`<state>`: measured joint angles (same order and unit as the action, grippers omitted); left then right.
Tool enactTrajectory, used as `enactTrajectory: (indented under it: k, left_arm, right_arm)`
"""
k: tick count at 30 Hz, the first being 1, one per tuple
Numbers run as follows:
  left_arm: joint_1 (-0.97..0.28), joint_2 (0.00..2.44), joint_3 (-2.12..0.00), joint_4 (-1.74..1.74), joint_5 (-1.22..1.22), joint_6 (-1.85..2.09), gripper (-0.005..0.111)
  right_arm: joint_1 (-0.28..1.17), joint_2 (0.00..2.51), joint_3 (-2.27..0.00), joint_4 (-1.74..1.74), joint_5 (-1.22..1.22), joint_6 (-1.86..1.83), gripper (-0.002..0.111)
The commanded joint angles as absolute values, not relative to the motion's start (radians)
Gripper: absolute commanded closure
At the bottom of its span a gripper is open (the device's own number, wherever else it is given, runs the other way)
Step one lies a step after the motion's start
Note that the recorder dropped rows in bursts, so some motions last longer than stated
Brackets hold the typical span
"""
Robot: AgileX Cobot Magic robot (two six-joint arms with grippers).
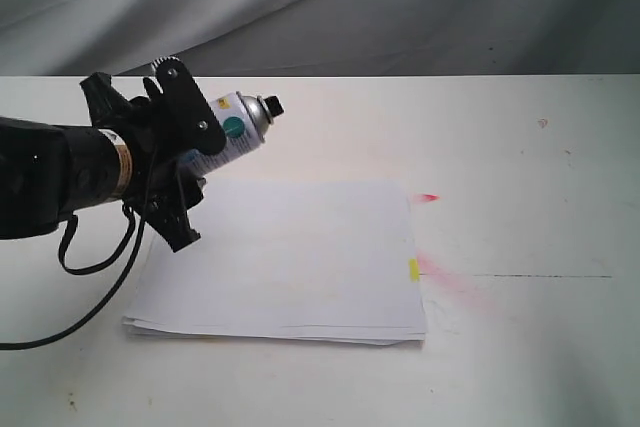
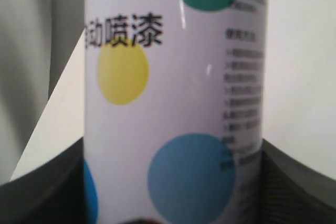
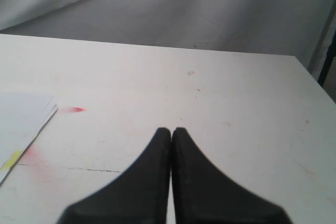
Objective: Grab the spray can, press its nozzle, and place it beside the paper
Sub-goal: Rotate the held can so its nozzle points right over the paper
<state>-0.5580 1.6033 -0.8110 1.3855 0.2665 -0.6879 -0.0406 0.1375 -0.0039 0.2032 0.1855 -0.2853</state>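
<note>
**Mia:** Where is the small silver metal spray can (image 1: 238, 125) with the white label and the big dots?

**Tom:** It is up in the air, off the white desk (image 1: 520, 177). The black left end effector (image 1: 200, 147) is clamped on it, with one finger on each side of the can.

**Mia:** Is it standing straight?

**Tom:** No, it is tipped far over. Its little black plastic nozzle (image 1: 273, 106) points to the right side of the exterior view and a bit up.

**Mia:** What is near it?

**Tom:** The thin stack of white paper (image 1: 290, 257) lies flat on the desk. It has a small yellow tab (image 1: 413, 269) on its right edge. The can hangs by the paper's far left corner.

**Mia:** What does the left wrist view show?

**Tom:** The label, very close. I see teal, yellow and blue dots and black writing.

**Mia:** And the other arm?

**Tom:** The black right end effector (image 3: 171, 136) has its two fingers pressed together, with nothing in them. It is over bare desk. Red paint marks (image 1: 428, 197) sit on the desk just beside the paper.
</note>
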Motion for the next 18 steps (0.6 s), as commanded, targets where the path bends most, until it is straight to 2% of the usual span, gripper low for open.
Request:
enactTrajectory:
  k: [1,18]
  left_arm:
    - [-0.563,1.595,-0.786,1.499,0.231,-0.703,0.107]
    - [-0.563,1.595,-0.773,1.582,0.231,-0.703,0.107]
  right_arm:
    - [-0.047,0.133,0.000,0.202,0.181,-0.280,0.108]
    - [-0.047,0.133,0.000,0.202,0.181,-0.280,0.108]
